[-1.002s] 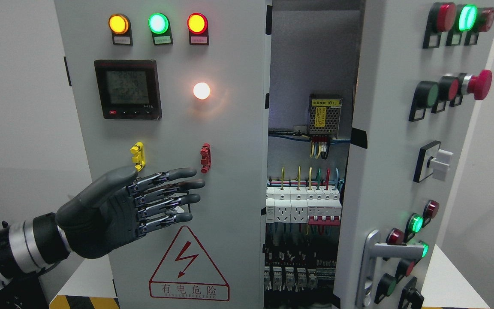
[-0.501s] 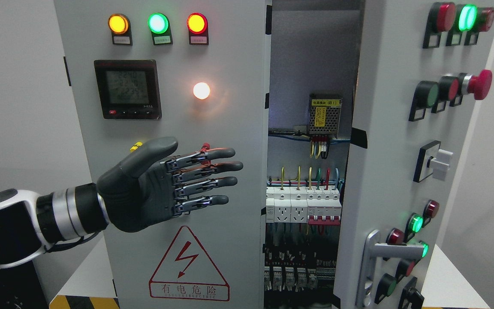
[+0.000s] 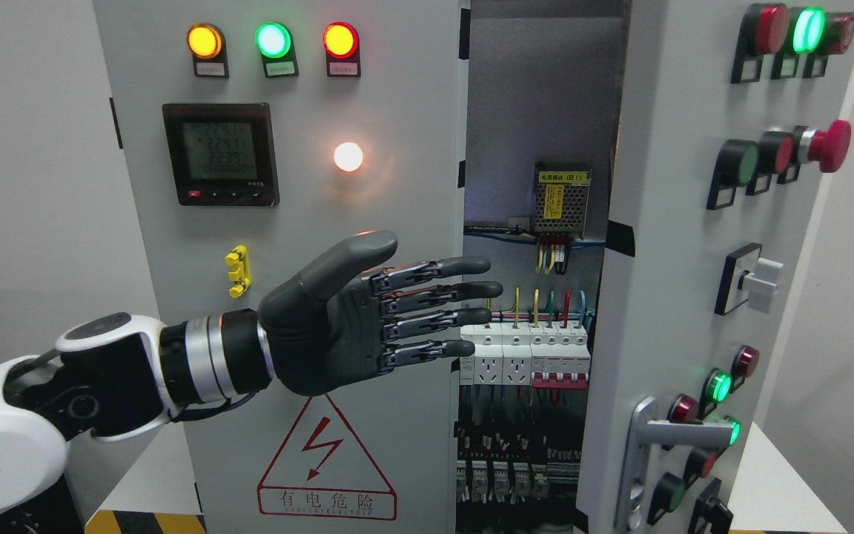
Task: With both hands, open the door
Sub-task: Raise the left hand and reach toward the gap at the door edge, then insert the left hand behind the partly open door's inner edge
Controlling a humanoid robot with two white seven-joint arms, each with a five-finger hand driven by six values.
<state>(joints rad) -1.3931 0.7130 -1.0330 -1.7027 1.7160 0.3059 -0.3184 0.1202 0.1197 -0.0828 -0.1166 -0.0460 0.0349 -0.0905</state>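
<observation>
A grey electrical cabinet has two doors. The left door (image 3: 397, 96) is shut flat and carries three lamps, a meter (image 3: 221, 154) and a warning triangle (image 3: 327, 463). The right door (image 3: 683, 245) is swung partly open, showing wiring and breakers (image 3: 523, 356) in the gap. Its silver handle (image 3: 649, 445) sits low on it. My left hand (image 3: 427, 311) is open, fingers straight and pointing right, their tips (image 3: 482, 285) reaching past the left door's right edge into the gap. It holds nothing. The right hand is out of view.
A yellow clip (image 3: 238, 271) sits on the left door beside my wrist. Buttons, a red mushroom stop (image 3: 827, 146) and a white switch (image 3: 757, 278) stick out from the right door. A white table edge (image 3: 783, 482) shows at the lower right.
My left hand has travelled right and slightly up across the left door, from beside the yellow clip to the door's right edge, now covering the red clip. The doors have not moved.
</observation>
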